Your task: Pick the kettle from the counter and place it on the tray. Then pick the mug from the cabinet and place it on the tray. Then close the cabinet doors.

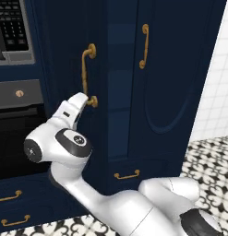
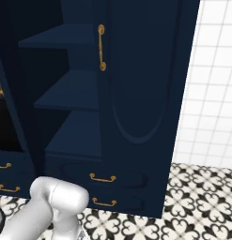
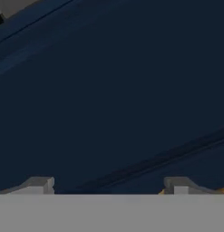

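Observation:
The tall navy cabinet [image 2: 70, 89] shows bare inner shelves on its left side. Its left door [image 1: 60, 55] stands swung out, with a long gold handle [image 1: 87, 73]. The right door [image 1: 171, 83] is shut, its gold handle [image 1: 144, 46] upright. My gripper [image 1: 84, 105] presses close to the left door, just beside the lower end of that door's handle. In the hand view the gripper [image 3: 109, 188] is open, its fingertips [image 3: 41, 185] wide apart against the dark door panel with nothing between them. Kettle, mug, tray and counter are out of view.
A microwave [image 1: 11, 27] and black oven [image 1: 18, 133] stand left of the cabinet. Drawers with gold handles [image 2: 102, 178] sit under the shelves. Patterned floor tiles [image 2: 197, 206] and a white tiled wall [image 2: 211, 93] lie to the right.

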